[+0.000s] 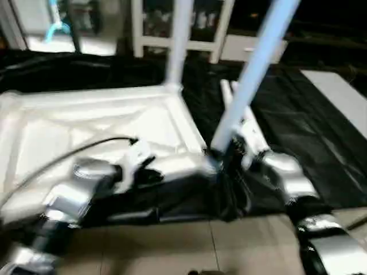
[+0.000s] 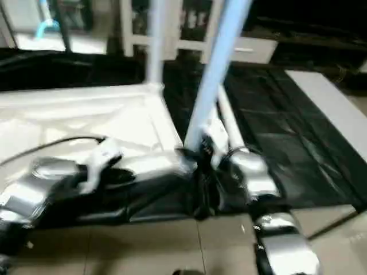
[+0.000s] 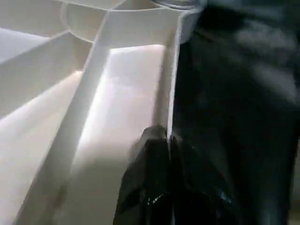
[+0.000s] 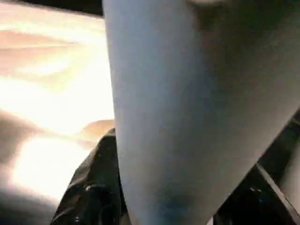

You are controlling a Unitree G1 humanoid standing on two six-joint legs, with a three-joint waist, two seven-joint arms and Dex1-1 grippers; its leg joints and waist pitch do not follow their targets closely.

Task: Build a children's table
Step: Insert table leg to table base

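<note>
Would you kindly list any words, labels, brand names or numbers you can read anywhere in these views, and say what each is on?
None can be read.
Tabletop: plain white, no lettering visible.
Held leg and standing leg: no markings visible.
Shelf unit behind: its contents are too blurred to read.

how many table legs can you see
4: one leg upright in the tabletop's far corner, one tilted leg in the right gripper, two lying legs on the black sheet.

Black sheet (image 1: 309,143) over tiled floor (image 1: 189,246); beyond, perhaps a white shelf frame (image 1: 223,34).
</note>
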